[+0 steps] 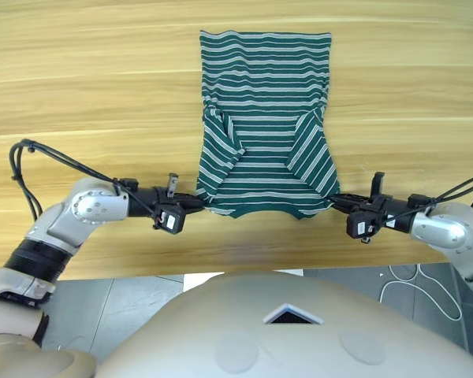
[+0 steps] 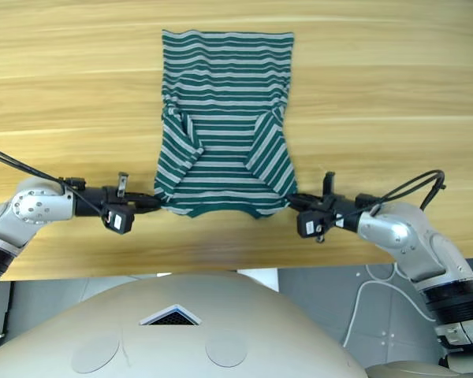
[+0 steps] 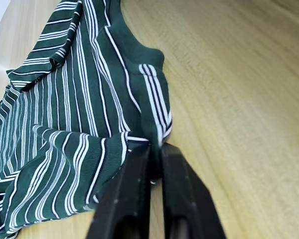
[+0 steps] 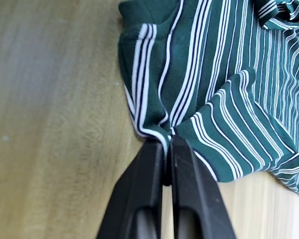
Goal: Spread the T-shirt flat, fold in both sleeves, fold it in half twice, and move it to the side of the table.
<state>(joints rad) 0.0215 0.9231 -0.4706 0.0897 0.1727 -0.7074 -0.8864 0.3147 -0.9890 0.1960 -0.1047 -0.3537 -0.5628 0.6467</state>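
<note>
Arms low, forearms pointing inward along near edge of desk (image 1: pixel 79 102). Left tool (image 1: pixel 199 203) pinches one corner of shirt (image 1: pixel 264 118), right tool (image 1: pixel 333 201) the opposite corner. Shirt lies flat between and beyond the tools; desk extends outboard of each.

grey tiled floor (image 1: pixel 126 303) showing past the wooden tabletop's (image 1: pixel 79 94) near edge; white cable (image 1: pixel 382 291) looped on it at right, white patch (image 1: pixel 201 279) near centre
</note>
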